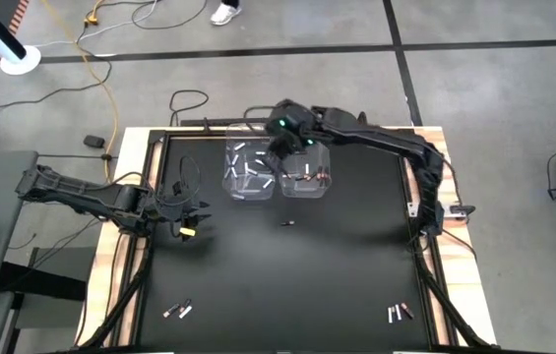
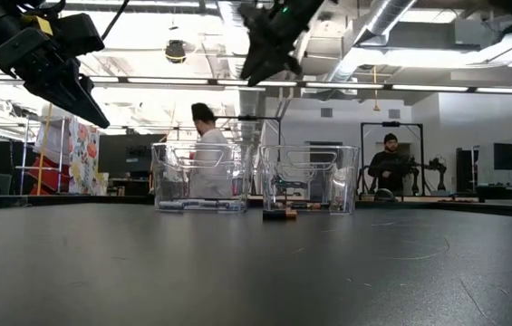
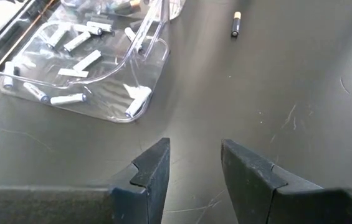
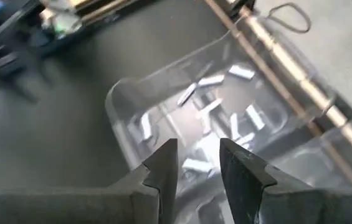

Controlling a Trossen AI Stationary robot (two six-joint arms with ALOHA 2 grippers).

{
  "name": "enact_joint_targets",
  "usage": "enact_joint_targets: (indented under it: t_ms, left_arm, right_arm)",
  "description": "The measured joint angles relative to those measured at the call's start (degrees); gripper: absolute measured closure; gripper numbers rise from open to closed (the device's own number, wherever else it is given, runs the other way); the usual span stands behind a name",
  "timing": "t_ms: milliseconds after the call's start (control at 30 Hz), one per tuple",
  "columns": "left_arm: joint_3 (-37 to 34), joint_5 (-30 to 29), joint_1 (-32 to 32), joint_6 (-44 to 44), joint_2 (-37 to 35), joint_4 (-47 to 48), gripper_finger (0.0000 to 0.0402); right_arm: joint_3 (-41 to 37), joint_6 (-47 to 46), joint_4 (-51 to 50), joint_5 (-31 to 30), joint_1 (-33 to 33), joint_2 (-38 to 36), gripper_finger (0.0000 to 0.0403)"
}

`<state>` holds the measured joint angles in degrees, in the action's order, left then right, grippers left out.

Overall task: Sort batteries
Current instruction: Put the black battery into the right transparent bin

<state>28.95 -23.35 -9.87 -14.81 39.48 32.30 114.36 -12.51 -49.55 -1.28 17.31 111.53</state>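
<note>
While most batteries already lie sorted, white in left bin [image 1: 246, 170], dark in right bin [image 1: 306, 174], one loose battery [image 1: 288, 224] plus front-corner trios [image 1: 177, 311] remain on table [image 1: 287, 285]. Right gripper [image 4: 197, 154] over white bin, fingers parted, empty; left gripper [image 3: 194, 163] parted, empty, near table's left edge.

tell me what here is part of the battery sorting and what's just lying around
Part of the job:
left bin with white batteries
right bin with dark batteries
loose battery on the mat
battery trios at the near left and near right

Just lying about:
yellow cable on the floor
black cable behind the table
</note>
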Motion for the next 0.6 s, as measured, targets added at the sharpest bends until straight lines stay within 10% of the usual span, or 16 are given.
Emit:
enact_joint_targets:
  t_ms: [600]
  left_arm:
    - [0.0, 0.0, 0.0, -5.0, 0.0, -0.1, 0.0262]
  right_arm:
    - [-51.7, -31.4, 24.1, -13.2, -22.8, -28.6, 0.0267]
